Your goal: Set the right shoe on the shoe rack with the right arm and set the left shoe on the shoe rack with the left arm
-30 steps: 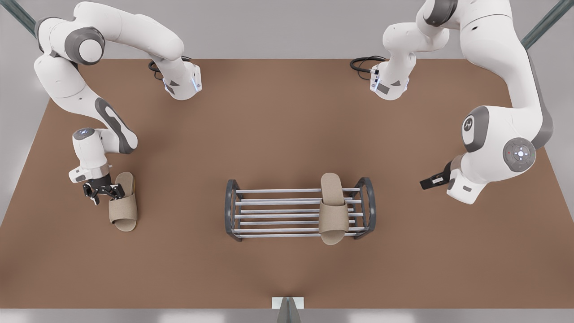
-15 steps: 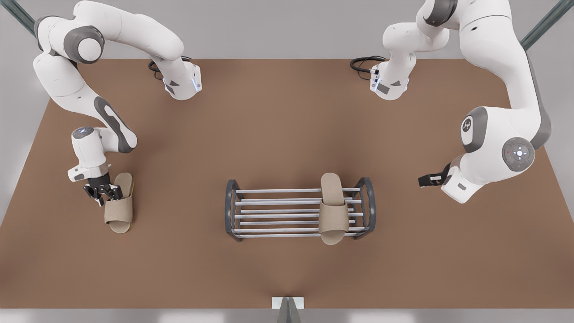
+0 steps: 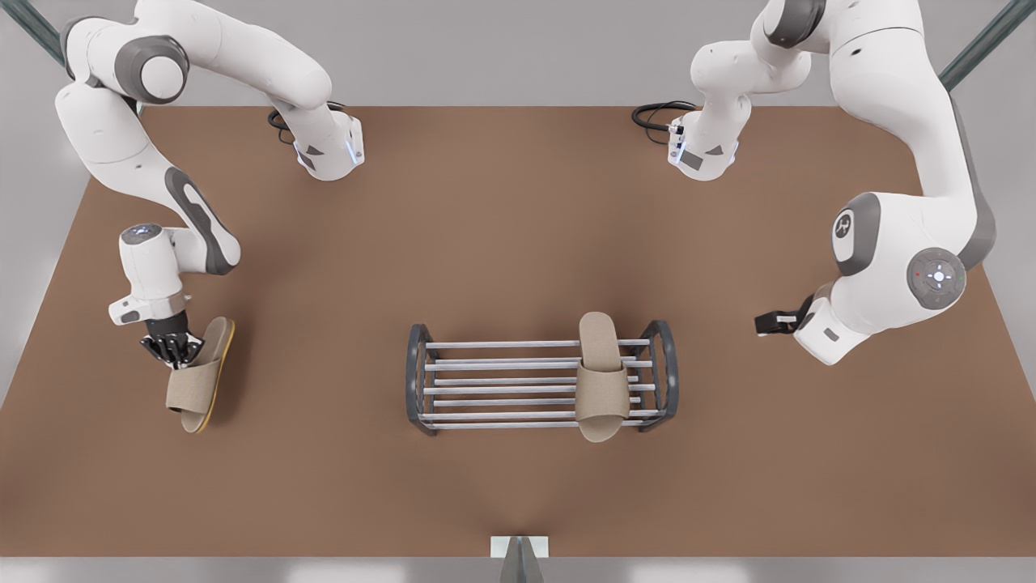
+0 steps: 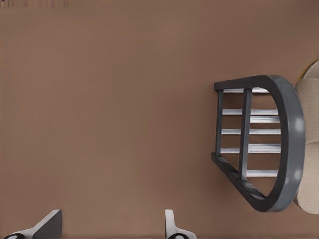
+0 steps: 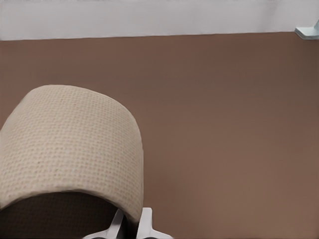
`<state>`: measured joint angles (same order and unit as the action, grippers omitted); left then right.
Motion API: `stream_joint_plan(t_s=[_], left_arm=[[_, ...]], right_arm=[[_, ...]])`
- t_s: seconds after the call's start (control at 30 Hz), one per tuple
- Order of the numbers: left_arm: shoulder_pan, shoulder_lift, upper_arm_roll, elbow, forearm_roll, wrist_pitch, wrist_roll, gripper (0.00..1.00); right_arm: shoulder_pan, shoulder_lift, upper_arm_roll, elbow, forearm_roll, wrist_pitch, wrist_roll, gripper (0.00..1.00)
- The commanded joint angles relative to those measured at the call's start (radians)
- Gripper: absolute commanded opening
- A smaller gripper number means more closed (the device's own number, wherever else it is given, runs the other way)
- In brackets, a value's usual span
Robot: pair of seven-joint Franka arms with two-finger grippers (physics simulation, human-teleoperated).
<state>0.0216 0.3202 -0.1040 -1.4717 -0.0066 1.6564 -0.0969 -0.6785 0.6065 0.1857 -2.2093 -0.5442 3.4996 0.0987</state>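
My right gripper is at the front view's left, shut on the edge of the right shoe, a beige slipper. The slipper hangs tilted above the table, its yellow sole edge showing. In the right wrist view its woven strap is close up, and the fingers pinch its rim. The left shoe lies across the bars at the right end of the shoe rack. My left gripper waits open to the right of the rack. The left wrist view shows its fingertips, the rack's end frame and the left shoe.
The brown table carries the two arm bases and black cables at its back edge. A small grey bracket sits at the middle of the front edge. The rack's left two thirds hold no slipper.
My right gripper closed on the slipper, raised it and moved it toward the front view's left; the slipper tipped and its sole edge now shows. The left arm barely shifted.
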Motion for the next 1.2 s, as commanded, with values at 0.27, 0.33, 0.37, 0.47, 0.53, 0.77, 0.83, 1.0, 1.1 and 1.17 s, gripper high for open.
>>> stream_joint_plan(t_s=[0.27,0.33,0.37,0.47,0.53,0.77,0.83,1.0,1.1,1.17], left_arm=[[0.020,0.017,-0.003,0.031,-0.010,-0.006,0.069,1.00],[0.026,0.022,-0.002,0.034,-0.007,-0.017,0.085,1.00],[0.015,0.028,-0.005,0.034,-0.004,-0.017,0.069,1.00],[0.009,0.026,-0.008,0.034,-0.009,-0.017,0.071,1.00],[0.009,0.026,-0.008,0.031,-0.010,-0.018,0.071,1.00],[-0.006,0.013,-0.011,0.041,0.005,-0.122,0.071,1.00],[-0.005,0.006,-0.009,0.041,0.019,-0.126,0.082,1.00],[0.003,0.006,-0.009,0.039,0.023,-0.127,0.082,1.00],[-0.002,0.008,-0.008,0.044,0.028,-0.136,0.080,1.00],[-0.025,0.022,-0.013,0.068,0.030,-0.133,0.069,1.00]], right_arm=[[-0.108,-0.143,0.211,0.125,0.007,-0.482,0.093,0.21],[-0.228,-0.142,0.382,0.224,0.012,-0.698,0.091,0.21],[-0.294,-0.140,0.471,0.278,0.013,-0.807,0.090,0.21],[-0.408,-0.142,0.647,0.353,0.026,-1.002,0.091,0.21],[-0.400,-0.140,0.689,0.431,0.046,-1.116,0.092,0.21],[-0.179,-0.143,0.752,0.629,0.063,-1.381,0.291,0.21],[-0.079,-0.145,0.750,0.681,0.061,-1.456,0.394,0.21],[0.108,-0.145,0.744,0.784,0.059,-1.588,0.539,0.21],[0.208,-0.140,0.741,0.823,0.059,-1.611,0.638,0.21],[0.356,-0.132,0.660,0.925,0.063,-1.693,0.668,0.21]])
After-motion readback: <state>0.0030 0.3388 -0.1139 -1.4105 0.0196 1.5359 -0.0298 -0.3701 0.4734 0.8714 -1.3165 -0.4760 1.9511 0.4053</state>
